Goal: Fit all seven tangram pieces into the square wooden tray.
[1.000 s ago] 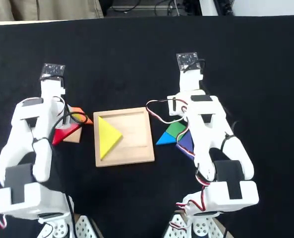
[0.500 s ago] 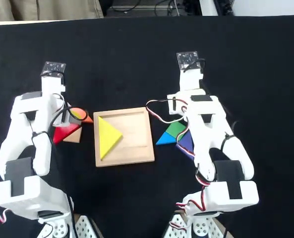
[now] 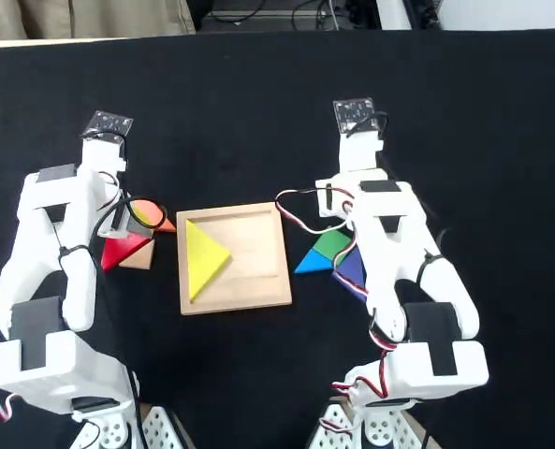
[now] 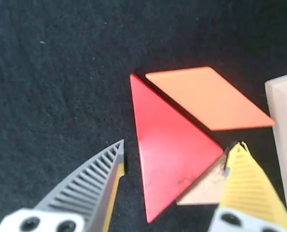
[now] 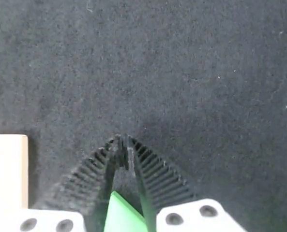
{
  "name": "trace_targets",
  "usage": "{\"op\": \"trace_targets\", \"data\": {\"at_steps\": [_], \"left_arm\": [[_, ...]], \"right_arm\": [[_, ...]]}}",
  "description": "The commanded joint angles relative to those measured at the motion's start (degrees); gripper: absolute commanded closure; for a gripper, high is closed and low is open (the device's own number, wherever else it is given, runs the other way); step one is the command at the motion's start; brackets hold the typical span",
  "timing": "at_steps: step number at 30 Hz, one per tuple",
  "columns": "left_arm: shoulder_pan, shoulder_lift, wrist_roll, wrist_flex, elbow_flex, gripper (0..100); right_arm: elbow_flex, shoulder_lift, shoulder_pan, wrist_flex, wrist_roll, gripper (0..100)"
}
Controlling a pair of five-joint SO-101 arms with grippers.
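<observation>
The left arm (image 3: 48,253) is bending forward, its wrist tilting downward; the left gripper (image 4: 179,145) is hanging with its jaws spread wide apart, a grey finger (image 4: 92,179) on one side, a yellow finger (image 4: 247,183) on the other; the right arm (image 3: 389,243) is folding low and forward; the right gripper (image 5: 121,143) is pressing its two dark ribbed fingers together at the tips.

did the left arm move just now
Yes. The left arm shifted its wrist end slightly toward the view's top, judged against the unmoved wooden tray.
</observation>
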Motion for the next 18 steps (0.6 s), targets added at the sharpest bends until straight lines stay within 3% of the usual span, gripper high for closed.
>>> {"op": "trace_targets", "data": {"at_steps": [1, 18], "left_arm": [[0.48, -0.26, 1.58, -3.08, -0.22, 67], [0.84, 3.69, 1.67, -3.43, -1.71, 67]], "right_arm": [[-0.22, -2.86, 0.44, -0.88, 0.0, 98.4], [-0.22, -2.86, 0.44, -0.88, 0.0, 98.4]]}}
